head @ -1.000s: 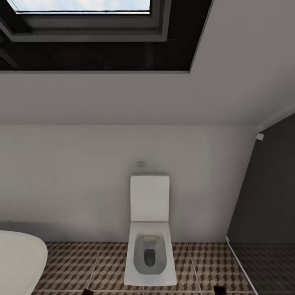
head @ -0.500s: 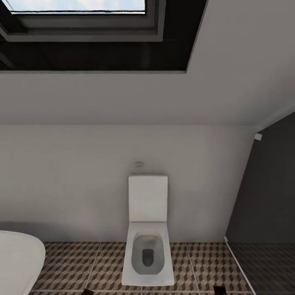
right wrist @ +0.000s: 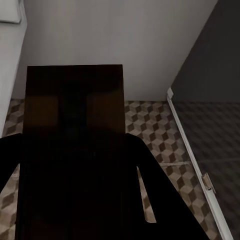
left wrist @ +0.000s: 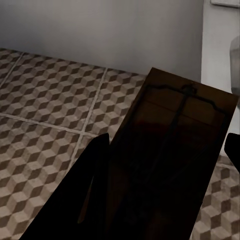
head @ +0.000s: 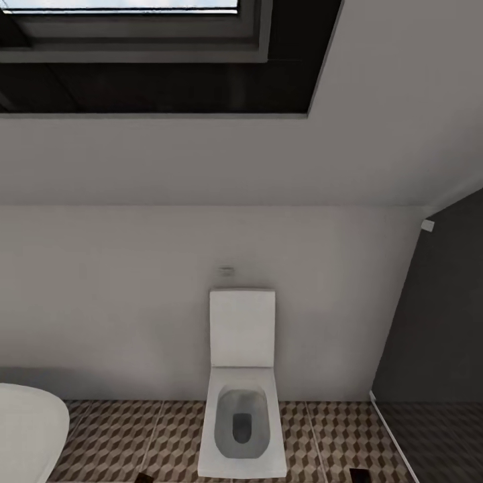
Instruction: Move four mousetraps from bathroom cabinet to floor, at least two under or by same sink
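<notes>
In the left wrist view a mousetrap (left wrist: 182,120), a brown board with thin dark wire, sits between the dark fingers (left wrist: 97,165) of my left gripper (left wrist: 167,142), which is shut on it above the bathroom floor (left wrist: 45,100). My right gripper (right wrist: 72,145) is shut on a second mousetrap (right wrist: 75,97), a shadowed brown board held over the cube-patterned bathroom floor (right wrist: 150,130). The head view has the bathroom floor (head: 134,436) along its bottom, where two small dark tips (head: 359,475) poke in. The cabinet is out of view.
A white toilet (head: 243,376) stands against the pale wall straight ahead. A white rounded fixture (head: 27,429) lies at the lower left. The dark glass shower enclosure (head: 436,349) with its white sill (right wrist: 192,155) closes the right side. A skylight (head: 134,27) is overhead.
The whole head picture has shifted slightly, so the camera has moved a little; the toilet now sits a bit further left and lower in the frame. Nothing else visibly changed.
</notes>
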Tool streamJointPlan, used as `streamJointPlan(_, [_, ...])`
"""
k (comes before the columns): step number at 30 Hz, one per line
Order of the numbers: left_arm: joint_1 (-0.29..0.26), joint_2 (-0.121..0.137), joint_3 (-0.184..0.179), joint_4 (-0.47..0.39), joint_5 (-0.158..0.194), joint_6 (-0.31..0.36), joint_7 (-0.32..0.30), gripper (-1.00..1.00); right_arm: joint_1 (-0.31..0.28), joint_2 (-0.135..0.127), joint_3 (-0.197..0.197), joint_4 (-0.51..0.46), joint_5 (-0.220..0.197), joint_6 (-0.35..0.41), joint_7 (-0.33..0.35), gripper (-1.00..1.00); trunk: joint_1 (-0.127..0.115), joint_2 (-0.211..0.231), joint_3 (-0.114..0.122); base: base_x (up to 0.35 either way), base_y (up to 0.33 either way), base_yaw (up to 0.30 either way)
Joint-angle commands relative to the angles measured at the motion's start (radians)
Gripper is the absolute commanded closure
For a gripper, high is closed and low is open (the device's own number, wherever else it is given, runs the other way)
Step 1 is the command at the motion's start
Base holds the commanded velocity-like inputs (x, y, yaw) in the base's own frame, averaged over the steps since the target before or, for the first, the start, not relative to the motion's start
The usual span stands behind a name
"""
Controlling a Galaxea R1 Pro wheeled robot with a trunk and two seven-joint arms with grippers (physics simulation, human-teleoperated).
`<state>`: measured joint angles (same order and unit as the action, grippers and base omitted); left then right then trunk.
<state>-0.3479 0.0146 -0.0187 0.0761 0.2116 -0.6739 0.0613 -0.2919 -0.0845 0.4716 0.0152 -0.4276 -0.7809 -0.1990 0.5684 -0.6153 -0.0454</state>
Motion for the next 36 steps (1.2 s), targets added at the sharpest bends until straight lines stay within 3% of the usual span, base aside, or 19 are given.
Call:
streamJointPlan(1, [-0.002, -0.001, -0.003, 0.004, -0.001, -0.006, 0.004, 1.00, -0.001, 0.001, 0.009, 0.002, -0.006, -0.003, -0.001, 1.00, 0.000, -0.002, -0.002, 0.003, 0.000, 0.000])
streamJointPlan(10, [-0.002, -0.011, -0.003, 0.002, -0.001, -0.003, -0.004, 1.00, -0.001, 0.001, 0.010, 0.001, -0.005, 0.001, 0.002, 1.00, 0.000, -0.002, -0.002, 0.000, 0.000, 0.000])
streamJointPlan(13, [-0.002, -0.011, -0.003, 0.002, -0.002, 0.035, -0.004, 1.00, -0.001, 0.000, 0.009, 0.000, -0.005, 0.007, 0.013, 1.00, 0.000, -0.002, -0.002, 0.000, 0.000, 0.000])
streamJointPlan(18, [-0.002, 0.000, -0.007, -0.051, 0.002, 0.176, 0.003, 1.00, -0.006, 0.000, 0.009, -0.035, -0.004, 0.068, 0.079, 1.00, 0.000, -0.002, -0.002, 0.000, 0.000, 0.000])
streamJointPlan(22, [-0.002, 0.003, -0.007, -0.270, -0.001, 0.364, 0.020, 1.00, -0.020, -0.013, 0.007, -0.176, -0.006, 0.249, 0.089, 1.00, 0.000, -0.002, -0.002, 0.000, 0.000, 0.000])
streamJointPlan(24, [-0.003, 0.003, -0.007, -0.360, -0.002, 0.444, 0.034, 1.00, -0.039, -0.019, 0.007, -0.210, -0.006, 0.294, 0.089, 1.00, 0.000, -0.002, -0.002, 0.000, 0.000, 0.000])
streamJointPlan(25, [-0.003, 0.003, -0.007, -0.420, -0.003, 0.496, 0.044, 1.00, -0.058, -0.020, 0.007, -0.223, -0.006, 0.317, 0.089, 1.00, 0.000, -0.002, -0.002, 0.000, 0.000, 0.000])
streamJointPlan(27, [-0.009, 0.004, -0.007, -0.617, -0.006, 0.669, 0.082, 1.00, -0.140, -0.022, 0.006, -0.244, -0.007, 0.391, 0.089, 1.00, 0.000, -0.002, -0.002, 0.000, 0.000, 0.000])
streamJointPlan(28, [-0.013, 0.004, -0.008, -0.650, -0.007, 0.700, 0.087, 1.00, -0.161, -0.023, 0.006, -0.245, -0.007, 0.407, 0.089, 1.00, 0.000, -0.002, -0.002, 0.000, 0.000, 0.000])
streamJointPlan(31, [-0.042, 0.006, -0.008, -0.706, -0.008, 0.766, 0.093, 1.00, -0.218, -0.025, 0.004, -0.248, -0.008, 0.459, 0.088, 1.00, 0.000, -0.002, -0.002, 0.000, 0.000, 0.000])
streamJointPlan(36, [-0.116, 0.013, -0.007, -0.720, -0.010, 0.863, 0.100, 1.00, -0.278, -0.037, 0.003, -0.248, -0.009, 0.526, 0.087, 1.00, 0.000, -0.002, -0.002, 0.000, 0.000, 0.000])
